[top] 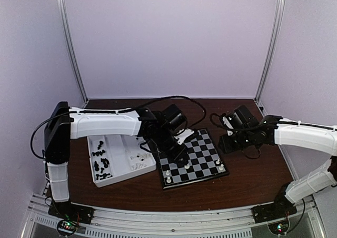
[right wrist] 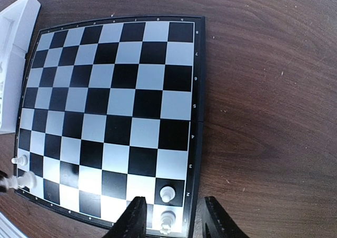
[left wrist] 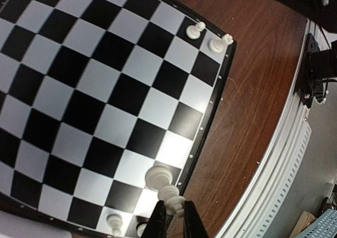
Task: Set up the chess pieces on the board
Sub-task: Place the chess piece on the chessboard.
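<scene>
Overhead, a dark brown wooden table (top: 253,180) sits between pale lilac walls (top: 174,38), with the small black-and-grey checked chessboard (top: 202,148) lying at its centre.

Left wrist: the left gripper (left wrist: 174,210) pinches a cream-white plastic chess piece (left wrist: 169,195) at the board's rim.

Right wrist: the right gripper (right wrist: 176,219) stands half-spread, gripping nothing, above the board's corner.

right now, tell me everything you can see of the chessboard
The chessboard is a small flat square of black and pale checks with a thin black rim, plastic-looking, numbered along one side. It lies slightly turned on the brown table, beside the white tray. Most squares are bare; white pieces stand paired at both near corners. The left tool, shut, pinches another white piece at the near edge.
</scene>
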Robot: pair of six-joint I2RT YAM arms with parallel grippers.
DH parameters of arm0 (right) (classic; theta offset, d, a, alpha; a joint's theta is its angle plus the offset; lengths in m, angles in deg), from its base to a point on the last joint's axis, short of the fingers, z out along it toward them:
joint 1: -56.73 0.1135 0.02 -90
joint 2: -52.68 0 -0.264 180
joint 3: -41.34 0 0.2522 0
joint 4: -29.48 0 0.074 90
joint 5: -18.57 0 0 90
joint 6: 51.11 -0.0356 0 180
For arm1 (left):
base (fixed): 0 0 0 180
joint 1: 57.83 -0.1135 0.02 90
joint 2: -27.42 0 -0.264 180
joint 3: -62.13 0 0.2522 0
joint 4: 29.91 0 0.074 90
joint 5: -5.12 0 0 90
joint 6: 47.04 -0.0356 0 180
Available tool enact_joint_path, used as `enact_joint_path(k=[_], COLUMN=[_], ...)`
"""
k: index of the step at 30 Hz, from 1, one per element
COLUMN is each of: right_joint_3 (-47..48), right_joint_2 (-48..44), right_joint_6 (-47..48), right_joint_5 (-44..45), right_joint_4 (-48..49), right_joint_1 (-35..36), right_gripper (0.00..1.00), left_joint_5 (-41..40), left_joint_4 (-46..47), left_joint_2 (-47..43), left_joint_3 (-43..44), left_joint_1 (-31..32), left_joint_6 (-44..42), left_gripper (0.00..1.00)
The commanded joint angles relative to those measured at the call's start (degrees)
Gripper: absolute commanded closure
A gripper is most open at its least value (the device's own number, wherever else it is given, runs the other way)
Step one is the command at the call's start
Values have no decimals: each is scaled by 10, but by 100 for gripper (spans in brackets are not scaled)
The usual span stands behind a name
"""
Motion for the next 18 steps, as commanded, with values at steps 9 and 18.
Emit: enact_joint_path(k=[9, 18], right_joint_3=[-25, -31], right_joint_2=[-36, -33], right_joint_6=[-7, -6], right_joint_5=[19, 14], right_joint_4=[1, 8], right_joint_1=[-3, -2], right_gripper=[62, 61], left_joint_5=[19, 17], left_joint_4=[41, 41], left_joint_2=[61, 75], left_joint_3=[28, 29], left_joint_1=[27, 29], left_joint_6=[4, 5], left_gripper=[92, 86])
